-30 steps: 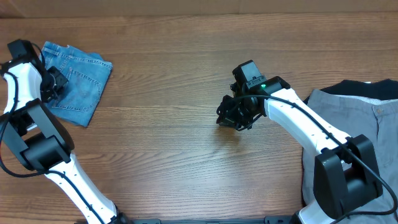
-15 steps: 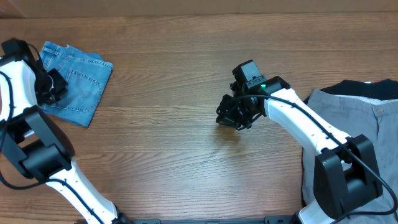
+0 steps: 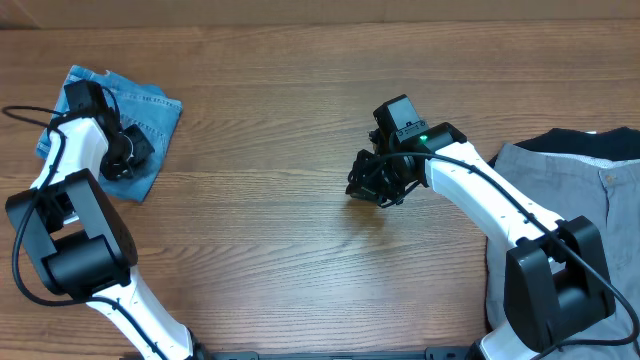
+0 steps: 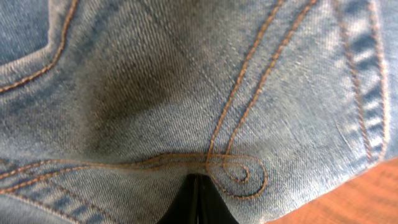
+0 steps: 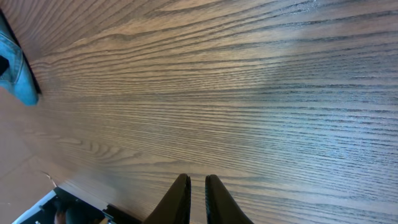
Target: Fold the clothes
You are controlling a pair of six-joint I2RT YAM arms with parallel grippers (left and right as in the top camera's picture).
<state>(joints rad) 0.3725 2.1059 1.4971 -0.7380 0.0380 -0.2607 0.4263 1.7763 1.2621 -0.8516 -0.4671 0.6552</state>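
The folded light blue denim jeans (image 3: 155, 118) lie at the far left of the table. My left gripper (image 3: 127, 158) rests on top of them, near their lower edge. In the left wrist view its tips (image 4: 198, 179) are shut, pressed together on the denim (image 4: 186, 81) beside a curled orange stitch, with no cloth between them. My right gripper (image 3: 374, 186) hovers mid-table over bare wood. Its fingers (image 5: 198, 182) are all but shut and hold nothing. The jeans (image 5: 15, 74) show as a blue corner at the left edge of the right wrist view. Grey trousers (image 3: 570, 190) and a black garment (image 3: 600, 143) lie at the right.
The wooden table (image 3: 280, 250) runs between the two arms. The grey trousers' pile reaches the right edge, partly under the right arm's base (image 3: 545, 300). The left arm's base (image 3: 75, 240) stands well below the jeans.
My left gripper has swung from the jeans' left edge to over their middle, and the jeans have shifted slightly. The right arm has not moved.
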